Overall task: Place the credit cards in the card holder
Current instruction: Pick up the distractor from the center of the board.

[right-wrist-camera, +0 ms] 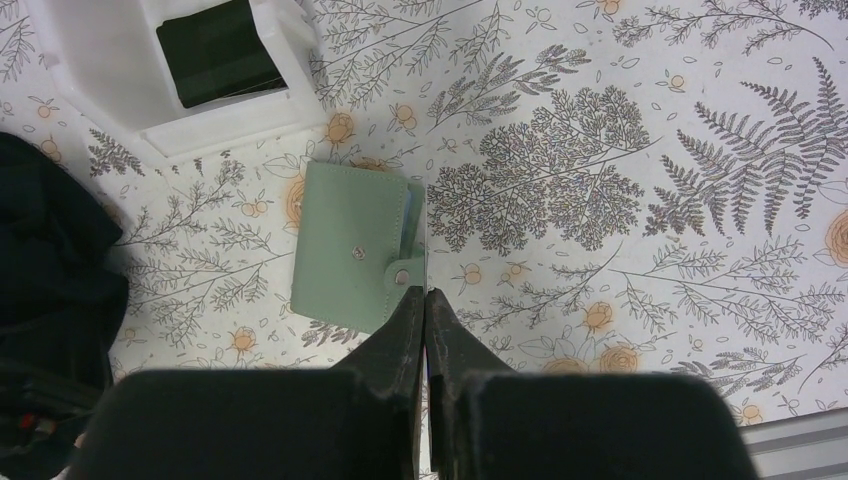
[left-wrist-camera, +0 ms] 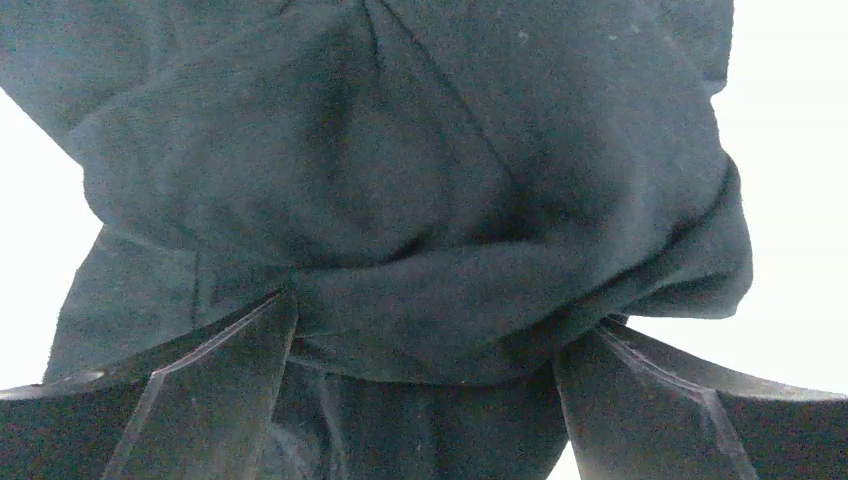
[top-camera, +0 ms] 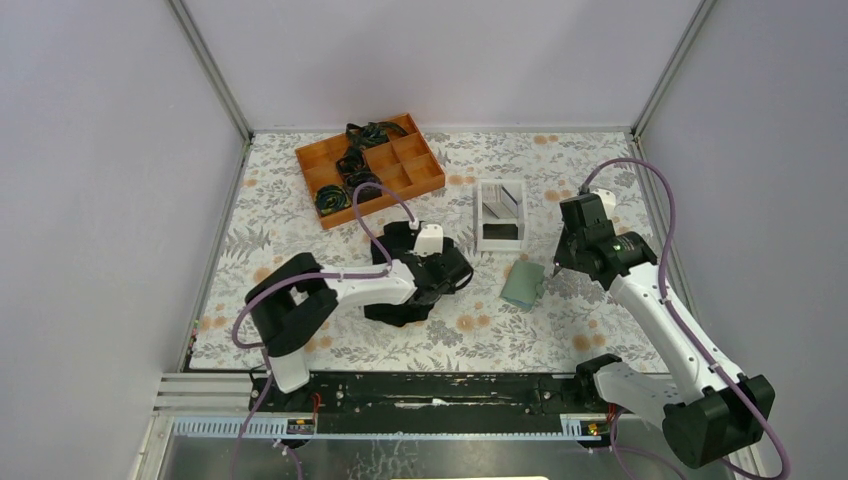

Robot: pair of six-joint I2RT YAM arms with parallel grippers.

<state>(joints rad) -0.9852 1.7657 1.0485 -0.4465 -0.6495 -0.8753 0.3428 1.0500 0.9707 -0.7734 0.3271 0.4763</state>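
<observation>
While the left claw (left-wrist-camera: 445, 310) gapes at black cloth (left-wrist-camera: 400, 150), the right claw (right-wrist-camera: 426, 294) hangs closed by one card holder (right-wrist-camera: 345, 235).

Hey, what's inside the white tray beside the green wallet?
The white tray holds cards: pale grey cards leaning at the far end, a dark card lying nearer. Anything beneath the dark card is covered, so the count cannot be told.

So the white-and-black left arm (top-camera: 350, 285) is folded low, elbow back, forearm reaching off to the right, and the black two-finger left gripper (left-wrist-camera: 440, 310) is spread wide. The white-and-black right arm (top-camera: 660, 320) stretches forward and leans inward, its black right gripper (right-wrist-camera: 425, 292) pointing down with the fingers pinched together.
</observation>
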